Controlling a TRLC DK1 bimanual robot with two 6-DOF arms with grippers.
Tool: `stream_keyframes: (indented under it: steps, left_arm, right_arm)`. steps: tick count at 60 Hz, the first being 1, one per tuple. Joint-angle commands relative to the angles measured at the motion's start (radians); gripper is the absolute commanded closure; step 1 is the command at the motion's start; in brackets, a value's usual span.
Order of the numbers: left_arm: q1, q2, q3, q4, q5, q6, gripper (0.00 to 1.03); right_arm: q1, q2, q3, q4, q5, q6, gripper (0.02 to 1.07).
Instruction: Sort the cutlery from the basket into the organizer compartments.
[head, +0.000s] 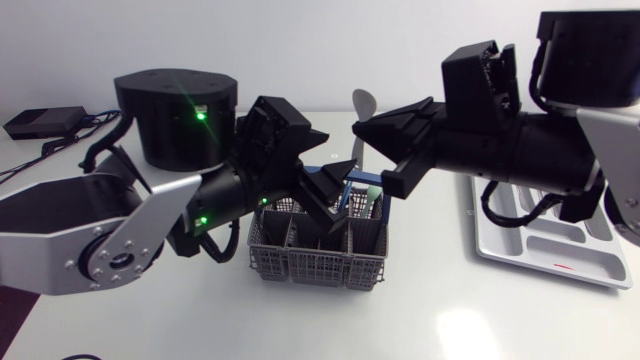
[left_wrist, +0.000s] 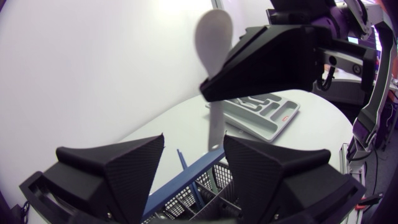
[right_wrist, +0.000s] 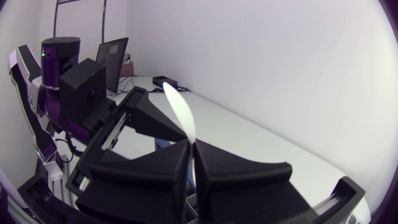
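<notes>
Your right gripper (right_wrist: 192, 149) is clamped on the handle of a pale plastic spoon (head: 363, 101), holding it upright above the far edge of the grey mesh basket (head: 318, 264) at mid-table (head: 200, 315). Your left gripper (left_wrist: 194, 142), jaws apart, hovers over the basket. The white compartmented organizer tray (head: 545, 250) near the table's right edge shows no cutlery, so sorting looks barely begun. I can see that the basket still holds a blue utensil and a pale green one.

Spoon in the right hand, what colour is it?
The spoon is plain white, clearest in the left wrist view.
</notes>
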Motion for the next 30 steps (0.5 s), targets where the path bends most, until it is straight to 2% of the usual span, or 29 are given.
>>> stream_keyframes:
  steps: [1, 12, 17, 30]
  left_arm:
    - [0.034, -0.044, -0.03, -0.008, -0.003, -0.009, 0.25]
    - [0.058, -0.079, -0.058, -0.025, -0.003, 0.011, 0.14]
    - [0.066, -0.087, -0.066, -0.031, -0.003, 0.021, 0.14]
    - [0.078, -0.091, -0.064, -0.084, -0.003, 0.083, 0.14]
  right_arm:
    - [-0.068, -0.041, 0.016, -0.037, -0.046, -0.031, 1.01]
    - [-0.297, -0.097, 0.011, -0.183, -0.223, -0.152, 1.01]
    - [-0.4, -0.104, 0.015, -0.26, -0.295, -0.226, 1.01]
    - [-0.65, -0.078, 0.039, -0.487, -0.382, -0.528, 1.01]
